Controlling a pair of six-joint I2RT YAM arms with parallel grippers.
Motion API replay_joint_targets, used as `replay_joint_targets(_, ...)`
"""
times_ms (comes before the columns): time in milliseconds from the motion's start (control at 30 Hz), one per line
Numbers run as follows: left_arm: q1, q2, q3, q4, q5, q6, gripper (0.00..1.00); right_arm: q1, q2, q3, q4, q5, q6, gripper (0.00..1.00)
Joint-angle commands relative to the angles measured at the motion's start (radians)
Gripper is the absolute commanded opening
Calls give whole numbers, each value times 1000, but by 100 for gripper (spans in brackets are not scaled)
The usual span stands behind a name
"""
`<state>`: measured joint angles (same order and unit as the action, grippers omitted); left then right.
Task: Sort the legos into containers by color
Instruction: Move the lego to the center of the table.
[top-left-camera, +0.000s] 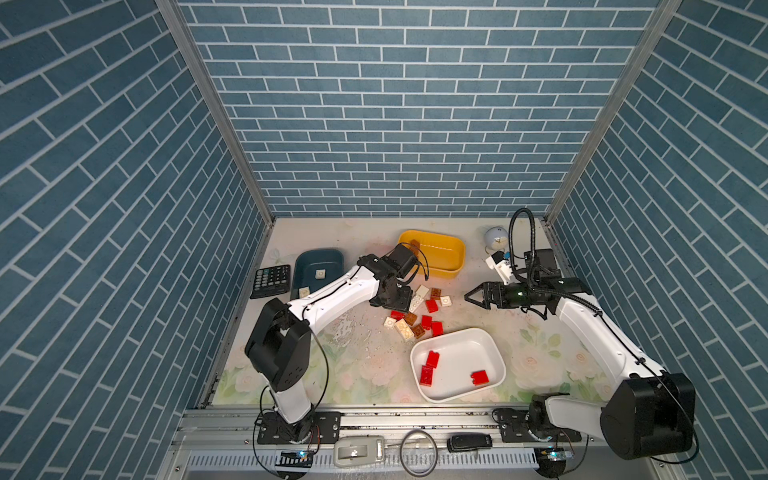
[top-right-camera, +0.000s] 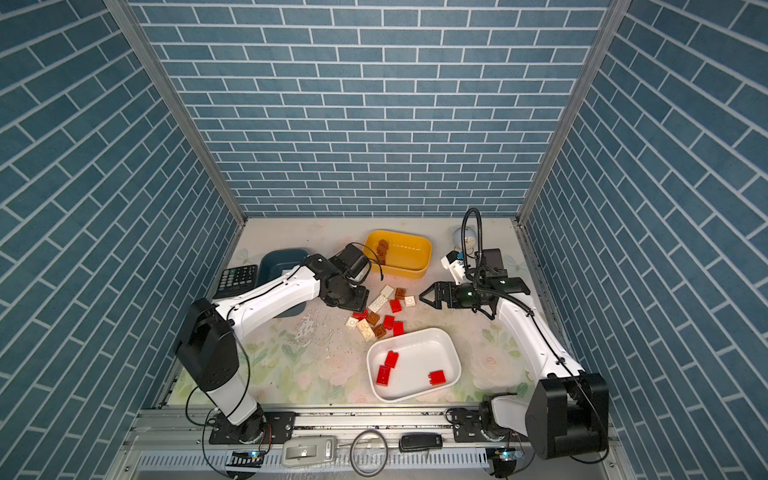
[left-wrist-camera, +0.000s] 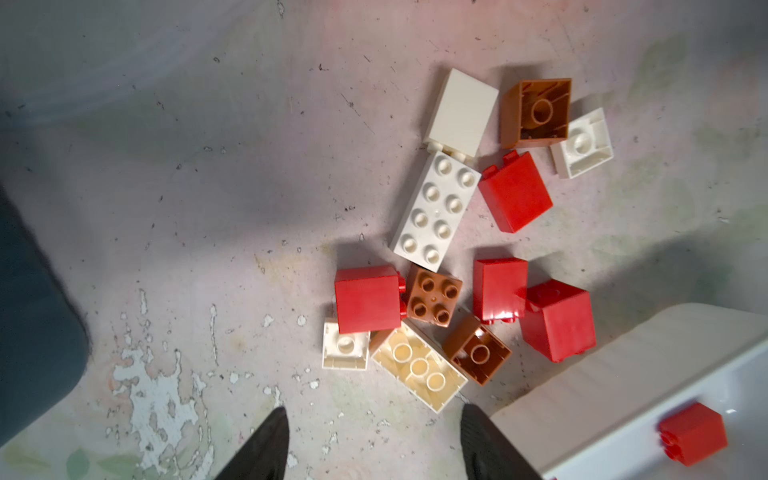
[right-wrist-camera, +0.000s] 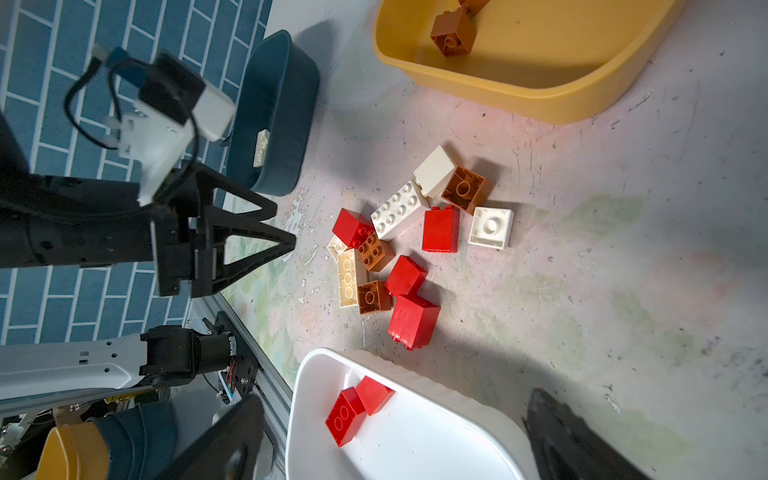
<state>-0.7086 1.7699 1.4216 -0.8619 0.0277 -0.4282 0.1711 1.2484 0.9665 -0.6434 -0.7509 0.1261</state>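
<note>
Loose legos (top-left-camera: 415, 311) in red, brown and white lie in a heap mid-table, sharp in the left wrist view (left-wrist-camera: 453, 257). My left gripper (left-wrist-camera: 374, 436) hangs open just beside the heap's left edge, nothing between its fingers; it also shows in a top view (top-left-camera: 395, 305). My right gripper (top-left-camera: 471, 297) stands open and empty to the heap's right. The white tub (top-left-camera: 494, 353) holds three red bricks (top-left-camera: 432, 359). The yellow tub (top-left-camera: 451, 270) holds brown bricks (top-left-camera: 414, 243). White bricks (top-left-camera: 320, 273) lie in the teal tub (top-left-camera: 332, 255).
A black calculator (top-left-camera: 272, 280) lies left of the teal tub. A small round clock (top-left-camera: 495, 239) stands at the back right. The white tub's far rim nearly touches the heap. A grey case (top-left-camera: 359, 451) and a black fob (top-left-camera: 469, 441) rest on the front rail.
</note>
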Motion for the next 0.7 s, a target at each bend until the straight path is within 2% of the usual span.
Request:
replay_joint_targets(0, 19, 56, 23, 1, -20, 43, 67, -4, 12, 4, 4, -14, -20, 99)
replay_joint_targets(233, 23, 145, 40, 34, 10, 40, 66, -4, 28, -3, 12, -19, -22, 99)
replay_joint_targets(667, 53, 207, 43, 18, -47, 97, 66, -4, 39, -21, 30, -24, -17, 99)
